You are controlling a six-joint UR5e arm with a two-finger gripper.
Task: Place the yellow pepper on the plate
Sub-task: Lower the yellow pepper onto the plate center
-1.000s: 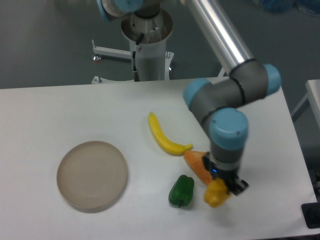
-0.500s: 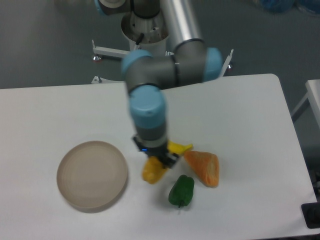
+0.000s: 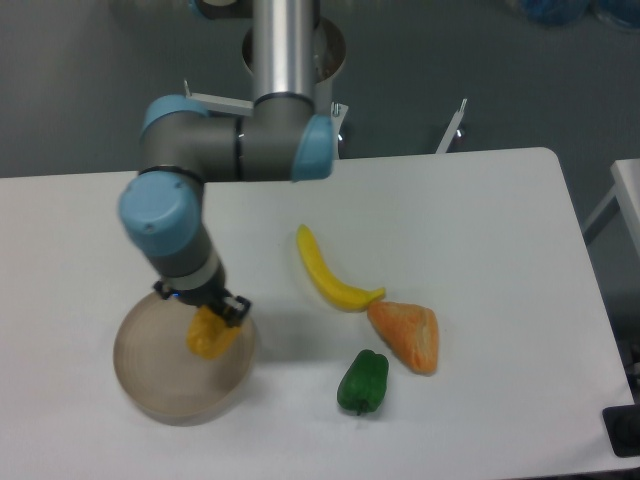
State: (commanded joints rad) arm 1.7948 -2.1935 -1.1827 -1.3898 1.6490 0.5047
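The yellow pepper [image 3: 208, 337] is a small yellow-orange lump held in my gripper [image 3: 206, 318], which is shut on it from above. It hangs over the right part of the plate [image 3: 150, 370], a round beige-tan dish with a low rim at the table's front left. The pepper does not touch the plate. The fingertips are mostly hidden by the wrist and the pepper.
A long curved yellow banana [image 3: 328, 272] lies mid-table. An orange wedge-shaped item [image 3: 408, 335] lies right of it. A green pepper [image 3: 363, 381] lies in front of them. The arm's base column [image 3: 285, 50] stands beyond the table's far edge.
The arm has swung left across the table with the yellow pepper in the gripper, from beside the orange wedge, past the banana, to above the plate.
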